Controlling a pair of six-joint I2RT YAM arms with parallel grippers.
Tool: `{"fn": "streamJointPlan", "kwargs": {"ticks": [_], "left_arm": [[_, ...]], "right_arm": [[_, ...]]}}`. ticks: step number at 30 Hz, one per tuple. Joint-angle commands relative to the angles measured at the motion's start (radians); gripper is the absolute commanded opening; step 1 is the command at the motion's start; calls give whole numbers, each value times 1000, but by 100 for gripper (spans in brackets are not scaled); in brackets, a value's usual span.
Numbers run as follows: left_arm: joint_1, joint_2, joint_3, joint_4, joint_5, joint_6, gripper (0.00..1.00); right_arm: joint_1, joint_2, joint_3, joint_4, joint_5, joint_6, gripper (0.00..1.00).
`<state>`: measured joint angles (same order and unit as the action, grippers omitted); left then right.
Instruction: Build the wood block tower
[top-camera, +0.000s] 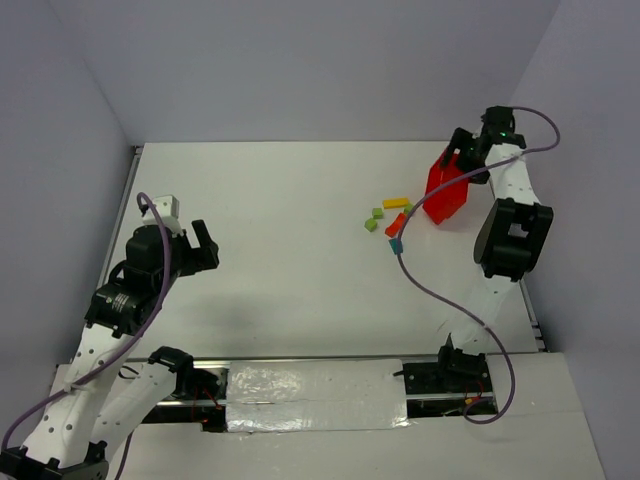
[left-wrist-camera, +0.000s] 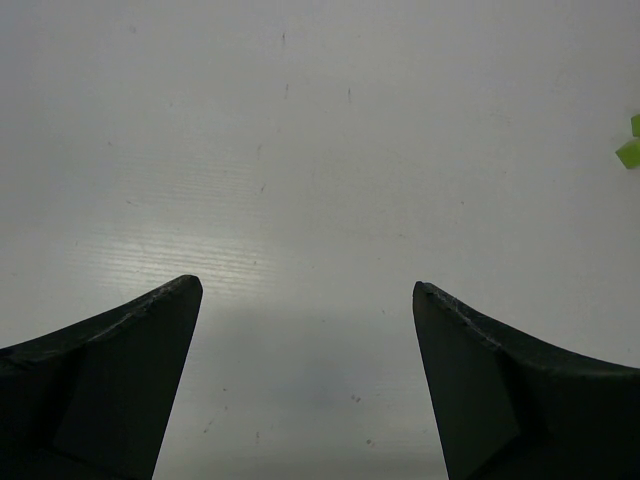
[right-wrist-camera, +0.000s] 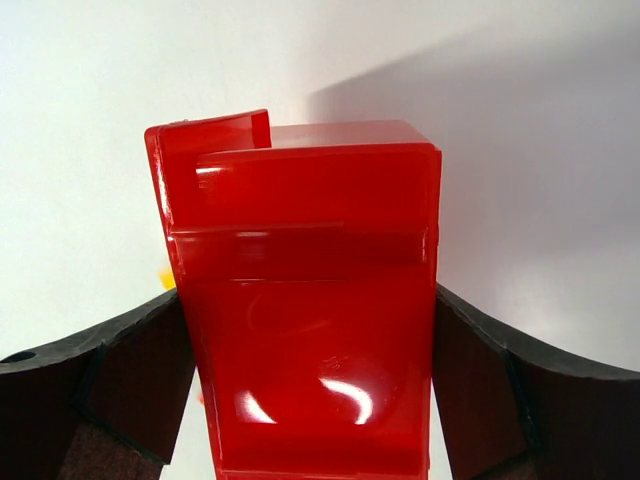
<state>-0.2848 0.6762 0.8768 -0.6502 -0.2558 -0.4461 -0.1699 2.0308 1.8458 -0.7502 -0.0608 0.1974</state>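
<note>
Seen from the top external camera, the wood blocks (top-camera: 378, 213) lie loose and unstacked right of the middle of the white worktop (top-camera: 280, 200). A yellow bar (top-camera: 396, 203), a red piece (top-camera: 394, 226) and a teal piece (top-camera: 395, 244) are among them, just left of a red plastic bin (top-camera: 447, 192). The right end effector (top-camera: 463, 162) pinches that bin, which stands tilted. The left end effector (top-camera: 204, 244) hangs spread and empty, well apart on the left. The left wrist view confirms the wide-spread fingers (left-wrist-camera: 120, 350) over bare surface. It adds only a green block (left-wrist-camera: 630, 150) at its right edge, so the pile is far off for this arm. The right wrist view shows what the overhead cannot: both pads (right-wrist-camera: 140, 370) press the bin's side walls. The bin fills the frame and hides nearly all the blocks. The blocks look tiny, light and stiff, and their smooth paint may let them slip. Each is probably best pinched across two flat parallel faces at mid-length and set down gently.
</note>
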Motion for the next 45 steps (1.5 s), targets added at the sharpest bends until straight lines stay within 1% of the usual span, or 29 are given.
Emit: {"fn": "streamJointPlan", "kwargs": {"ticks": [1, 2, 3, 4, 5, 6, 8, 9, 13, 14, 18, 19, 20, 21, 22, 24, 25, 26, 28, 29, 30, 31, 32, 33, 37, 38, 40, 44, 45], "left_arm": [[-8, -7, -7, 40, 12, 12, 100], [-8, -4, -7, 41, 13, 15, 99], [-8, -1, -6, 43, 15, 14, 99], [-10, 2, -7, 43, 18, 15, 99], [-10, 9, -7, 43, 20, 17, 99], [-11, 14, -6, 43, 23, 17, 99], [-11, 26, -9, 47, 33, 20, 100], [-11, 29, -9, 49, 38, 21, 99], [-11, 57, -6, 46, 44, 23, 99], [-13, 63, -7, 46, 44, 23, 99], [-13, 60, -9, 47, 47, 23, 100], [-13, 62, -7, 49, 47, 24, 99], [-13, 63, -9, 49, 50, 24, 100], [-13, 63, -9, 47, 49, 24, 99], [-13, 65, -9, 47, 47, 23, 99], [-13, 66, -9, 47, 46, 21, 99], [-13, 66, -7, 47, 47, 21, 100], [-13, 66, -7, 47, 47, 23, 99], [-14, 69, -7, 49, 50, 23, 99], [-14, 69, -9, 49, 49, 24, 99], [-16, 71, -9, 47, 50, 24, 100], [-16, 71, -7, 49, 52, 24, 99], [-16, 71, -9, 49, 53, 24, 99], [-16, 71, -9, 50, 53, 24, 100], [-17, 68, -10, 50, 59, 26, 100], [-17, 69, -10, 53, 61, 27, 100], [-17, 71, -9, 54, 67, 27, 99], [-19, 83, -9, 55, 72, 29, 100], [-19, 85, -9, 57, 73, 30, 100]], "right_arm": [[-84, 128, 125, 65, -407, 60, 75], [-91, 164, 163, 49, -416, 63, 75], [-95, 201, 253, 4, -415, 60, 76], [-98, 236, 298, -21, -424, 56, 79], [-103, 311, 350, -70, -435, 50, 89], [-105, 348, 457, -96, -442, 43, 99], [-105, 432, 553, -159, -419, 51, 100], [-105, 440, 594, -167, -397, 54, 100], [-95, 372, 518, -112, -196, 66, 100], [-89, 338, 511, -110, -60, 63, 100], [-72, 318, 509, -118, 27, 13, 99], [-72, 318, 494, -112, 12, -2, 96], [-82, 318, 480, -98, -35, -3, 89], [-92, 316, 462, -80, -113, 5, 77], [-123, 316, 405, -14, -327, 52, 67], [-146, 315, 331, 98, -558, 127, 65], [-152, 318, 264, 230, -653, 170, 65], [-157, 322, 241, 298, -809, 251, 65], [-154, 367, 243, 404, -911, 305, 65], [-152, 384, 259, 411, -934, 324, 71], [-149, 419, 312, 363, -920, 312, 78], [-151, 436, 341, 327, -895, 285, 96], [-152, 453, 372, 286, -823, 268, 100], [-154, 482, 433, 206, -786, 249, 100], [-155, 493, 503, 82, -584, 179, 100], [-154, 484, 500, 69, -536, 169, 100], [-145, 450, 489, 32, -377, 134, 100], [-128, 355, 429, 41, -245, 103, 100], [-120, 330, 425, 46, -185, 97, 100]]}}
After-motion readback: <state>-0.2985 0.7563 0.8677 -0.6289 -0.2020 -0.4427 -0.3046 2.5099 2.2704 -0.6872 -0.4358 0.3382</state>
